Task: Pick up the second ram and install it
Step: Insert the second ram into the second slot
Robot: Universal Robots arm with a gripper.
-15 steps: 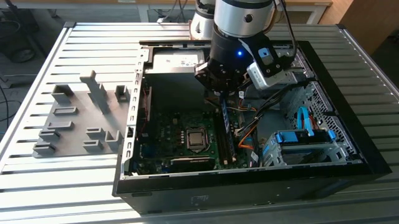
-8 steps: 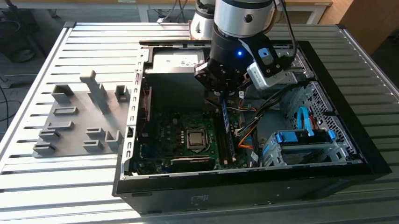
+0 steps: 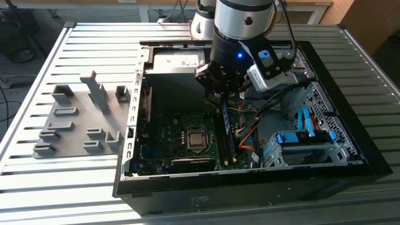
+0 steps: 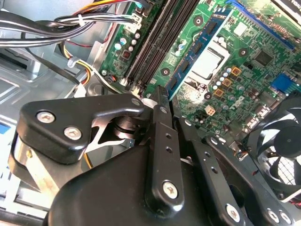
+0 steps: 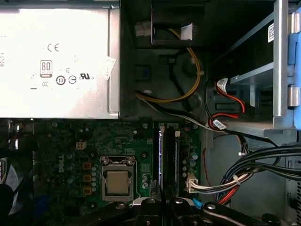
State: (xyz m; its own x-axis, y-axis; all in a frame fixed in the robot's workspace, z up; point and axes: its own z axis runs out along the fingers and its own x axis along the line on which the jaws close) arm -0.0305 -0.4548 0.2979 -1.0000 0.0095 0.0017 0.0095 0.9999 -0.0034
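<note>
While the gripper (image 3: 224, 96) hung inside the computer case (image 3: 350, 140), clenched on the second ram (image 3: 227, 129) above the memory slots (image 5: 168, 155), cables (image 3: 265, 110) crowded beside it.

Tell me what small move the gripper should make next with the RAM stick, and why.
Probably a short, straight push down. In the second wrist view the gripper is shut on the second ram, which stands on edge and runs parallel to the black memory slots on the motherboard. Whether it is already fully seated cannot be told.
</note>
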